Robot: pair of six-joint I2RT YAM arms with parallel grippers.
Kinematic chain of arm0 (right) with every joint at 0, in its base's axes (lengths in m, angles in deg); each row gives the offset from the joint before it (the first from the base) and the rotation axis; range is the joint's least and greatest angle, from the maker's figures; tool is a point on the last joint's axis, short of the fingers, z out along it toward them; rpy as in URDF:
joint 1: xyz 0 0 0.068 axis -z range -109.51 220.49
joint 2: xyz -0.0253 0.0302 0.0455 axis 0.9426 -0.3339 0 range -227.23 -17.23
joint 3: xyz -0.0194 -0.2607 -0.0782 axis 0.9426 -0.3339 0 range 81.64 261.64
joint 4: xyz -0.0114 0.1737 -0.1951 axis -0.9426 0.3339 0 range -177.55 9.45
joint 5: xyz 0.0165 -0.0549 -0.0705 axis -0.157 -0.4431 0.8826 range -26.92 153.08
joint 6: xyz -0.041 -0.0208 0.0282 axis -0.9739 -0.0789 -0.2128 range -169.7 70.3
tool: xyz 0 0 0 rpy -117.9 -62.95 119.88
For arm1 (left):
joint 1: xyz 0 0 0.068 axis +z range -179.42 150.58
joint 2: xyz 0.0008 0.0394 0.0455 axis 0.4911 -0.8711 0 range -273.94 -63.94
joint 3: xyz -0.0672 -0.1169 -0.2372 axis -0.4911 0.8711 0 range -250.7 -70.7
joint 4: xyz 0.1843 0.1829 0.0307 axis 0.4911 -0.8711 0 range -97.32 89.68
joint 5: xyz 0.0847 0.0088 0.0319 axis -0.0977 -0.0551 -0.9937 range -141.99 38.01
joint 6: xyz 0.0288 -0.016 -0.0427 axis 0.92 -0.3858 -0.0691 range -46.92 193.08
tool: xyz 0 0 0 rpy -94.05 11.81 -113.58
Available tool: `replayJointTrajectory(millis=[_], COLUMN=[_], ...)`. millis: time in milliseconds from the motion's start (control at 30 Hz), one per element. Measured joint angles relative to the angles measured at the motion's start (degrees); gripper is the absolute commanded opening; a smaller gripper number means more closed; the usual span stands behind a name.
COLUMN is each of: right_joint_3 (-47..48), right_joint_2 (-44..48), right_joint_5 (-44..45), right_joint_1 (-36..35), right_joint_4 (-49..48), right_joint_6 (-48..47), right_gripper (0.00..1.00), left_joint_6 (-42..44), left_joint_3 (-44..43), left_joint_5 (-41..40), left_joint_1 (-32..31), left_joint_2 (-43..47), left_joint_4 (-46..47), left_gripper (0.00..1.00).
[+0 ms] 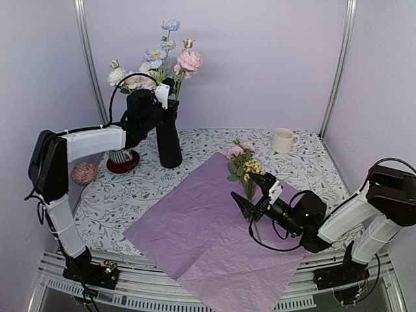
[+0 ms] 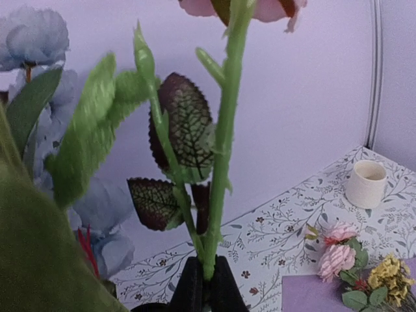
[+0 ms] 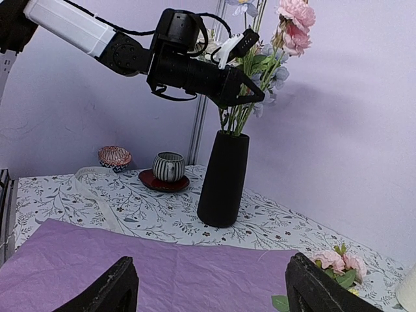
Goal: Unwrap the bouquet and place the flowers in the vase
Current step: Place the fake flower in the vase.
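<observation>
Flowers [image 1: 188, 62] mostly stood in the vase [image 1: 169, 146] under the left jaws, shut on one stem [image 2: 224, 162]; the wide right jaws seemingly needed next the loose sprigs [image 1: 242, 162] just ahead

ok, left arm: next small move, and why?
Probably open the left claw and release: it's shut on the pink flower's stem, which already appears to run down into the black vase, so nothing seems left but letting go.

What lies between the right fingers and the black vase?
Lilac paper sheet, then flowered tablecloth up to the vase; the right wrist view shows it.
</observation>
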Motion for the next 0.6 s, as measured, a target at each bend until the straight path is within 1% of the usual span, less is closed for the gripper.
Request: replayJointTrajectory(millis=[400, 500, 600], right_joint_3=[0.1, 0.5, 0.7], right_joint_2=[0.0, -0.1, -0.1], right_joint_5=[0.0, 0.0, 0.0], right_joint_1=[0.0, 0.0, 0.0], right_joint_4=[0.2, 0.4, 0.5], right_joint_6=[0.0, 0.0, 0.0], right_gripper=[0.8, 0.8, 0.8], left_joint_6=[-2.9, -3.9, -5.1], left_joint_3=[1.3, 1.4, 2.1], left_joint_5=[-3.5, -5.3, -7.5], left_joint_1=[0.3, 0.3, 0.3], left_joint_2=[-2.4, -2.7, -3.0], left_joint_4=[1.2, 1.0, 0.9], left_gripper=[0.0, 0.04, 0.05])
